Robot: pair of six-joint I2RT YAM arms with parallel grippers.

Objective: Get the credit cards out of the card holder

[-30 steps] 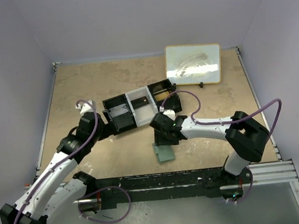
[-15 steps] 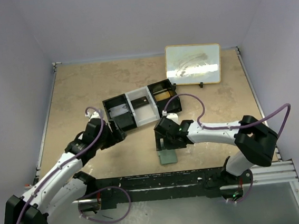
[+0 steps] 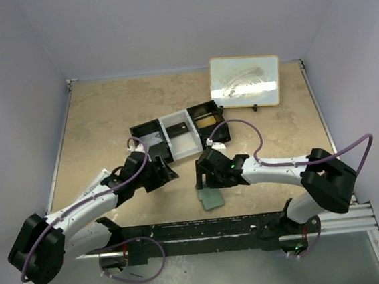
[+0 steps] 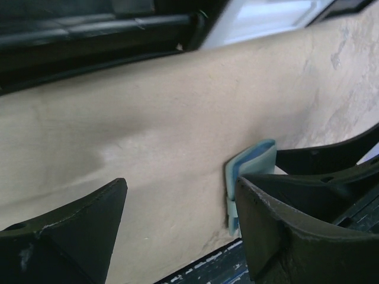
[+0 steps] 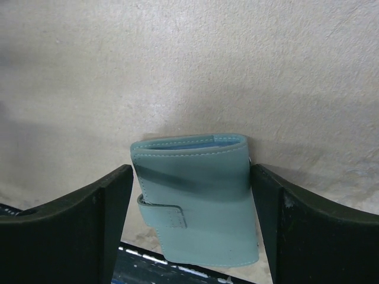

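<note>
Along the bottom of the top view a black metal rail (image 3: 204, 229) carries the two arm bases, with glossy purple cables (image 3: 350, 141) looping off the white-and-black links. Just above it, low and centre on the sandy, matte table (image 3: 106, 116), lies the card holder (image 3: 211, 197). It is a small, folded, soft-looking rectangle of dull grey-green.

In the right wrist view the card holder (image 5: 195, 201) fills the lower middle. It has stitched edges, a short tab strap wrapped round its left side, and a sliver of light blue lining along its upper fold. The right gripper (image 5: 190, 170) stands spread wide astride it. Its blunt black fingers (image 5: 89, 225) flank the two sides closely, and whether they touch cannot be told.

The left gripper (image 4: 180, 183) is also wide apart with nothing between its wedge-shaped, scuffed black fingers (image 4: 77, 231), only bare table. The card holder (image 4: 251, 163) shows edge-on at that view's right, pale blue between its covers.

In the top view the left gripper (image 3: 169, 173) sits left of centre, near the right gripper (image 3: 207, 180) and pointing toward it.

Beyond them a boxy three-compartment tray (image 3: 176, 138) lies slanted, with a white middle cell between two black ones. Something tan shows in the right cell, too small to identify.

Farthest, at upper right, a rounded rectangular panel (image 3: 245, 81) with a tan frame and a smudged pale face leans on a small black stand.
</note>
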